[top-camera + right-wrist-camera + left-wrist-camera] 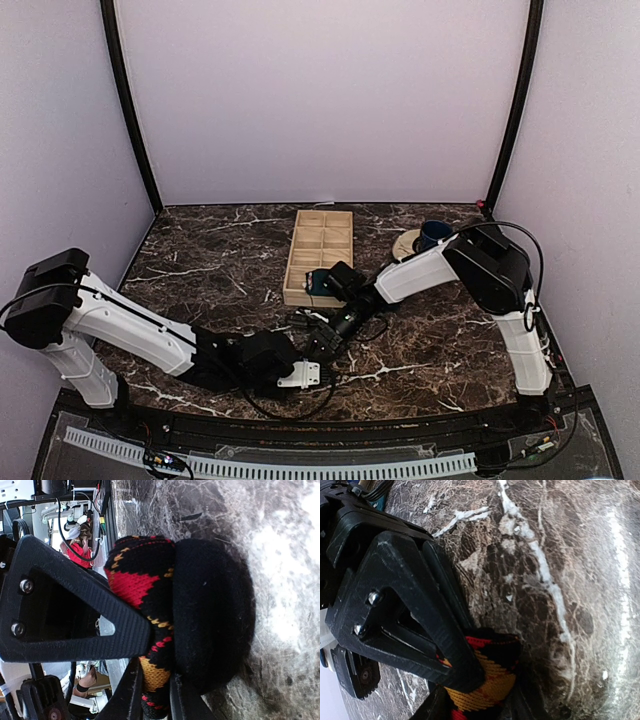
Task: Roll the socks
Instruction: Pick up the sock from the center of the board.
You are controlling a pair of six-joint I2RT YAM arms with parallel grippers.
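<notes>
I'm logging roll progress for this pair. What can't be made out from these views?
Left wrist: the socks run behind one finger and off the bottom edge; the second finger is unseen, so grip is unclear.
Right wrist: one finger covers the roll's end; sock count unclear.
Top external: left gripper and right gripper cover the socks; teal item in the wooden tray is too small.

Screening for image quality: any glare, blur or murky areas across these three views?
Top external: even light, but the dark marble table swallows detail. Left wrist: glare whitens the right side, slightly soft. Right wrist: blown-out glare at right; sock is sharp.
</notes>
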